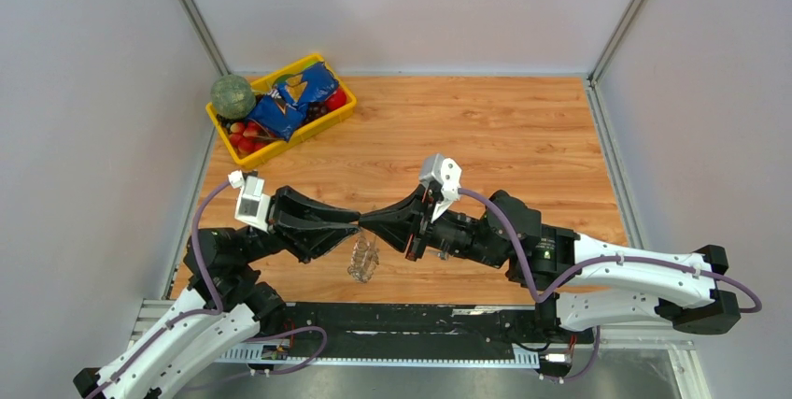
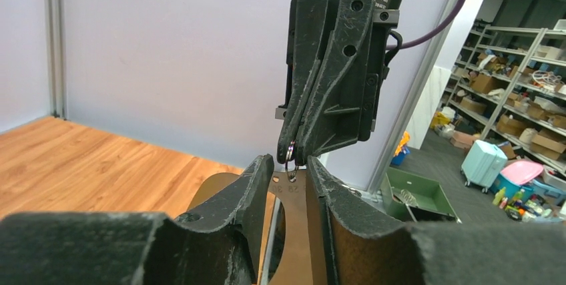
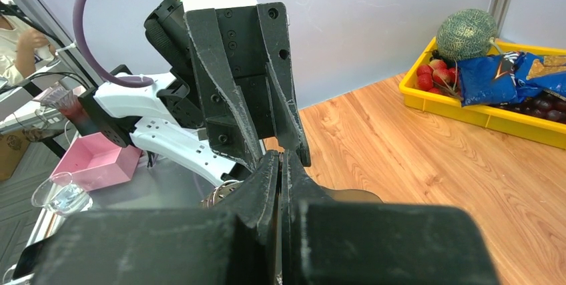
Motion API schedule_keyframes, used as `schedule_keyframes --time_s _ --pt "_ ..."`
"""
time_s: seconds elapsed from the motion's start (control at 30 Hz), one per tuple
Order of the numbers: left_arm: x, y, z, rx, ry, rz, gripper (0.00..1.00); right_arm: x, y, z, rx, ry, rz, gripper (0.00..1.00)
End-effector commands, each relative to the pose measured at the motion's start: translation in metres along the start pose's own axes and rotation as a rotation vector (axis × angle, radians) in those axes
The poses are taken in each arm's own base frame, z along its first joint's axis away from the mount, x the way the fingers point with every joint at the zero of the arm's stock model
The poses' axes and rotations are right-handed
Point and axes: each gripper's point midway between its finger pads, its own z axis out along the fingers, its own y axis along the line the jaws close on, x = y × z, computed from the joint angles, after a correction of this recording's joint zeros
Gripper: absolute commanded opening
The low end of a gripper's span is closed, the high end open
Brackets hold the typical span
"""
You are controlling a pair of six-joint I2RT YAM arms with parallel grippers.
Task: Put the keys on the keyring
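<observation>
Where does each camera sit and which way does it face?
Top external: above, behind the bases, looking down on the table; both arms show.
Left wrist: on left arm, facing the right gripper; own fingers at bottom.
Right wrist: on right arm, facing the left gripper; own fingers at bottom.
Shared: yellow bin, top and right wrist.

Two tools, the left tool (image 1: 351, 221) and right tool (image 1: 371, 222); one keyring (image 1: 363, 258); one yellow bin (image 1: 301, 137); one melon (image 1: 232, 96); two blue snack bags (image 1: 278, 114).
</observation>
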Motion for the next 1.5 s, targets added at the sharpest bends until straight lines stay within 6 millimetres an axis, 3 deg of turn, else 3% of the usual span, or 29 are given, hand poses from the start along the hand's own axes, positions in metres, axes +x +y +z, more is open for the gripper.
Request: schedule_keyframes --time_s 0.0,0.13,0.23,0.33,0.53,0.9,1.1,1.37,1.47 --pt "-0.012 -0.011 0.004 0.047 -0.030 0.018 0.32 -0.025 0.012 0.002 -0.044 -0.094 0.033 0.00" --pt "-0.011 -0.011 0.004 0.049 -0.026 0.019 0.21 -0.028 0.013 0.001 -0.051 -0.103 0.037 0.00" --pt "-0.010 -0.011 0.003 0.049 -0.021 0.020 0.20 -0.029 0.012 -0.001 -0.049 -0.112 0.039 0.00" --pt "-0.011 -0.012 0.003 0.051 -0.021 0.024 0.08 -0.031 0.012 -0.003 -0.050 -0.121 0.040 0.00" --pt "-0.011 -0.011 0.004 0.053 -0.023 0.024 0.01 -0.032 0.015 -0.002 -0.064 -0.125 0.043 0.00" --pt "-0.014 -0.016 0.005 0.081 -0.040 0.034 0.00 -0.031 0.021 0.002 -0.095 -0.116 0.041 0.00" --pt "-0.014 -0.009 0.004 0.035 -0.030 0.047 0.00 -0.031 0.022 -0.003 -0.103 -0.117 0.043 0.00" --pt "-0.014 -0.006 0.005 0.008 -0.005 0.053 0.00 -0.025 0.020 -0.007 -0.094 -0.099 0.048 0.09" --pt "-0.014 -0.006 0.004 0.009 -0.001 0.053 0.00 -0.026 0.018 -0.010 -0.088 -0.101 0.051 0.19"
